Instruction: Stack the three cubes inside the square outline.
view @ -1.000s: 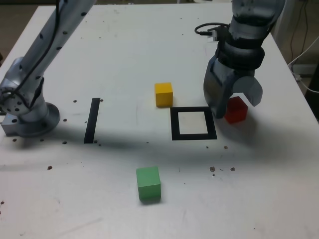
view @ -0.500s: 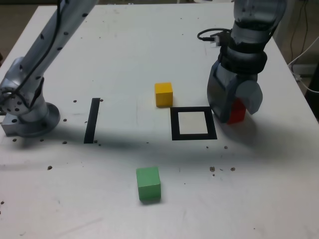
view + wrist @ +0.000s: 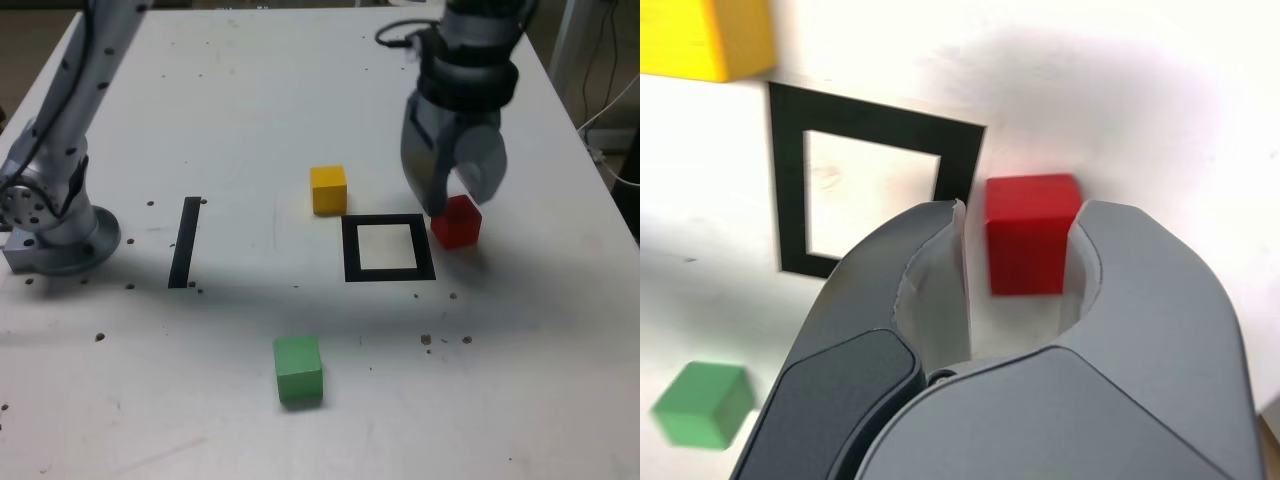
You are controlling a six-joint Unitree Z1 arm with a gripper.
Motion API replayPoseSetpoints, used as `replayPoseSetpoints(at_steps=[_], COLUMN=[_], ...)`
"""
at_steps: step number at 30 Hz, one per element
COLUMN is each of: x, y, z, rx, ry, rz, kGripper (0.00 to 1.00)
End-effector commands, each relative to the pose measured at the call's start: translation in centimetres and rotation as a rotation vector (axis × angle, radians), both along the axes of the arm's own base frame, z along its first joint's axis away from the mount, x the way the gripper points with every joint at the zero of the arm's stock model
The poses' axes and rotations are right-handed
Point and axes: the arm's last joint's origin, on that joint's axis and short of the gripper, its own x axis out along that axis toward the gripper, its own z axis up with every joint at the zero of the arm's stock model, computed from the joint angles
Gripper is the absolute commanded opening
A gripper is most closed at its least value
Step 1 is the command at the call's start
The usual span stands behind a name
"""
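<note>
Grey two-fingered claw (image 3: 1018, 232): partly open over the small matte red cube (image 3: 1030, 232), which rests just beside the flat black square outline with white centre (image 3: 389, 249), on the exterior view's right. Advice: grip it, carry over the near frame edge, lower squarely. White tabletop (image 3: 520, 380) around lies open.

A white table (image 3: 250, 90) fills nearly the whole exterior view, its matte top scuffed and dotted with small dark specks (image 3: 445, 340), thickest toward five and eight o'clock. A straight black tape strip (image 3: 185, 241) lies flat at about nine o'clock. Soft shadows fall across the middle of the surface, so the light seems to come from above. At the one o'clock corner, past the table edge, white cables (image 3: 612, 105) hang beside what may be a pale upright post (image 3: 566, 40). At eleven o'clock a brownish floor (image 3: 30, 40) shows.
</note>
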Motion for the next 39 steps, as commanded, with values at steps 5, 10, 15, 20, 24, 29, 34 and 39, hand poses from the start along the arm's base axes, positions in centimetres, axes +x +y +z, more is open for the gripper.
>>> replayPoseSetpoints(at_steps=[5, 10, 15, 20, 24, 29, 34, 39], x=[-2.4, -3.2, -3.1, -2.8, -2.3, -1.2, 0.2, 0.9], y=[-0.2, -0.6, -0.7, -0.6, -0.7, -0.8, -0.9, -0.7], z=[1.4, 1.9, 1.5, 1.3, 1.2, 0.3, -1.3, -2.2], rx=[0.008, 0.041, 0.077, 0.089, 0.087, 0.067, 0.043, 0.038], ry=[0.001, -0.036, -0.054, -0.056, -0.065, -0.048, -0.007, 0.021], rz=[-0.02, -0.032, -0.032, -0.021, -0.015, -0.015, -0.026, -0.027], kGripper=[0.36, 0.72, 0.99, 0.99, 0.99, 0.99, 0.99, 0.99])
